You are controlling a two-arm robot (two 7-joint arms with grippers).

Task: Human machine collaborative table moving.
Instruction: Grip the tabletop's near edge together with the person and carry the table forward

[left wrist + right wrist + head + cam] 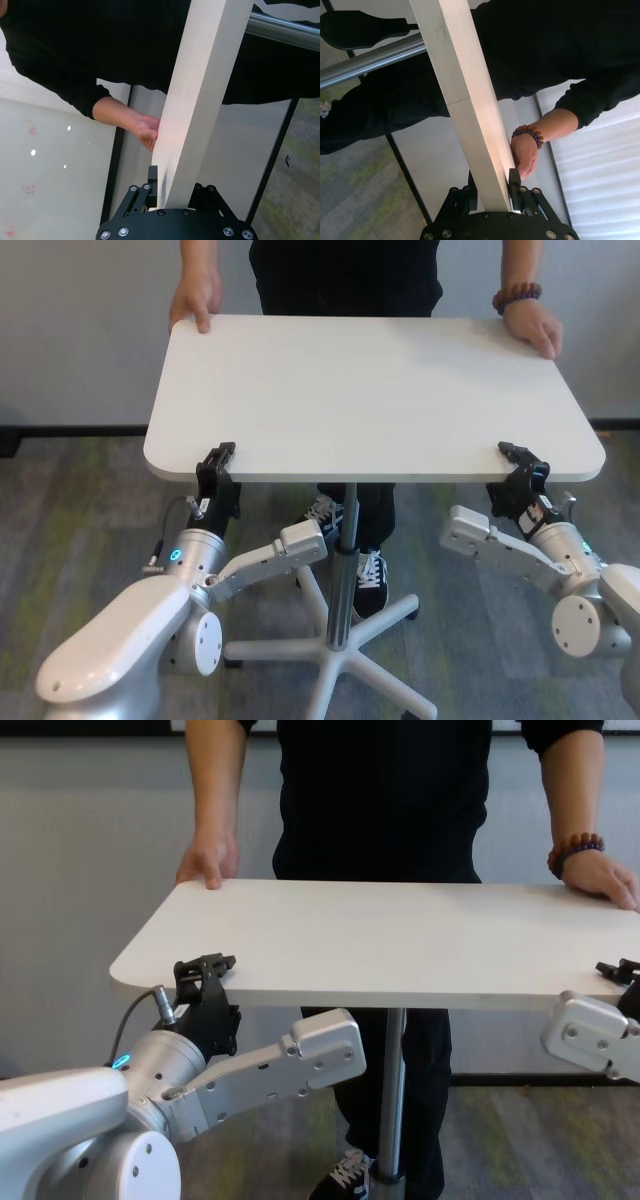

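Note:
The white table (370, 390) stands on a thin silver pole (345, 570) between me and the human (345, 275). The human holds its far corners with both hands, a beaded bracelet (516, 295) on one wrist. My left gripper (216, 465) is shut on the table's near edge at the left. My right gripper (520, 465) is shut on the near edge at the right. In the left wrist view the table edge (200, 100) runs between the fingers (152, 180). The right wrist view shows the edge (470, 115) clamped the same way. The chest view shows the table (400, 935) and left gripper (205, 980).
The table's white star base (340, 655) with castors rests on grey-green carpet just in front of me. The human's feet in sneakers (370, 580) stand beside the pole. A pale wall with dark skirting (80, 428) lies behind.

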